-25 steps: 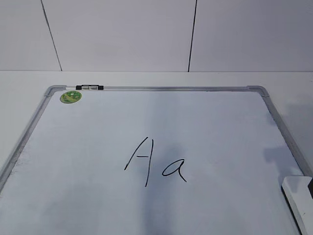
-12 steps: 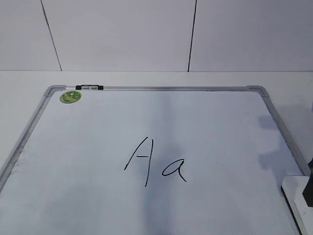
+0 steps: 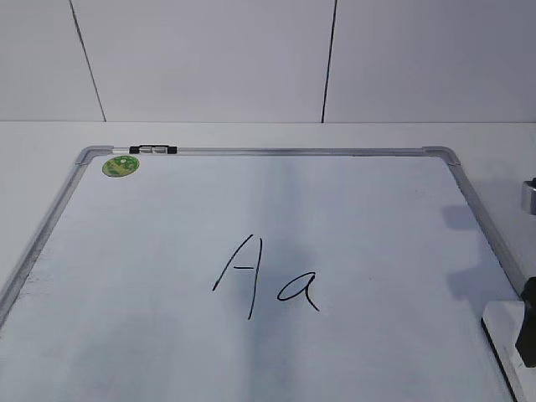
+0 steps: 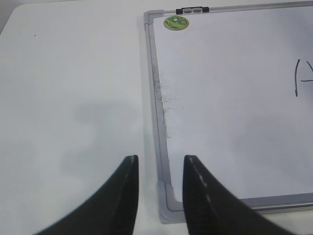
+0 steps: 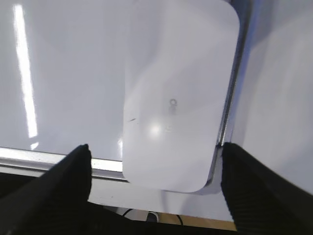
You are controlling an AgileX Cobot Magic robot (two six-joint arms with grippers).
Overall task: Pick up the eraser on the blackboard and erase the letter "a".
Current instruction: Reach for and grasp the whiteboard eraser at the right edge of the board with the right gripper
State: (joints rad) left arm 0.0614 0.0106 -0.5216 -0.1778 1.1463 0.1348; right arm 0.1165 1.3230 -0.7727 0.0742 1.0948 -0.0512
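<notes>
The blackboard (image 3: 151, 251) is a white board with a grey frame lying flat. The capital "A" (image 3: 241, 272) and the small letter "a" (image 3: 300, 289) are written in its middle. The white eraser (image 3: 501, 331) lies at the board's near right corner. In the right wrist view the eraser (image 5: 178, 93) lies top up, overhanging the frame. My right gripper (image 5: 155, 147) is wide open, with one finger on each side of the eraser's near end, not touching it. Its dark finger (image 3: 528, 322) shows at the right edge. My left gripper (image 4: 159, 164) is open and empty over the board's corner.
A round green sticker (image 3: 121, 166) and a black clip (image 3: 155, 150) sit at the board's far left corner. The board lies on a white table (image 4: 73, 98). A white panelled wall (image 3: 209, 59) stands behind. The table's front edge and cables show below the eraser (image 5: 156, 215).
My right gripper has come further into the exterior view at the right edge. Its dark finger now stands lower beside the eraser. The eraser and the letters have not moved.
</notes>
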